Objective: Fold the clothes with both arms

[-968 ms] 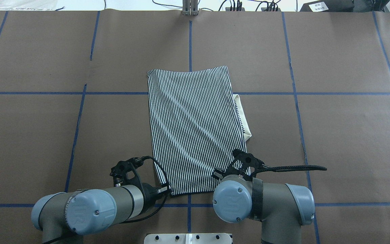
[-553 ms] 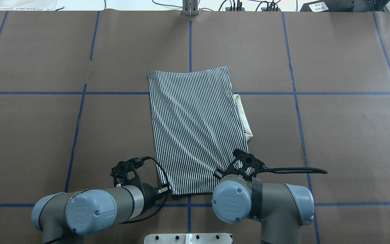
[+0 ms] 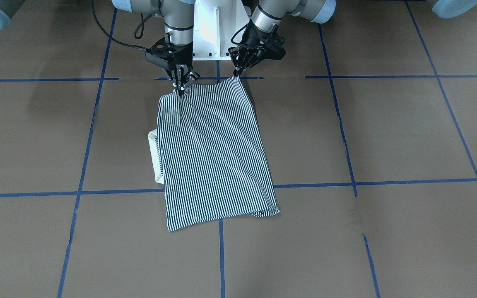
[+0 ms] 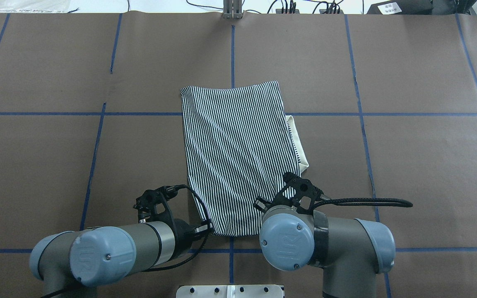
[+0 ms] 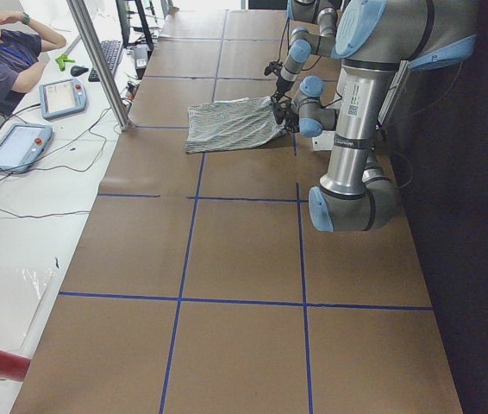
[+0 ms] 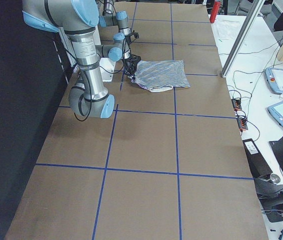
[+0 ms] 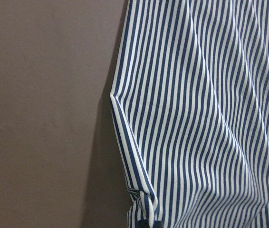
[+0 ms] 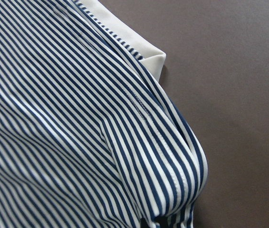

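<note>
We see the polo shirt (image 4: pixel 238 157) as soft, matt cloth of fine texture, with faint ripples across its striped face, and its cream collar (image 4: pixel 302 159) looks like a smoother, plainer cloth of the same dull finish. We read the table (image 4: pixel 408 165) cover as matt brown paper, slightly creased, crossed by lines of blue tape (image 4: pixel 429 114) with a dull sheen. On the left arm (image 4: pixel 155 244) and right arm (image 4: pixel 338 236) we find smooth grey metal tubes with a satin finish, light blue joint caps (image 4: pixel 282 242) that look like smooth plastic, and matt black braided cables (image 4: pixel 367 202).
</note>
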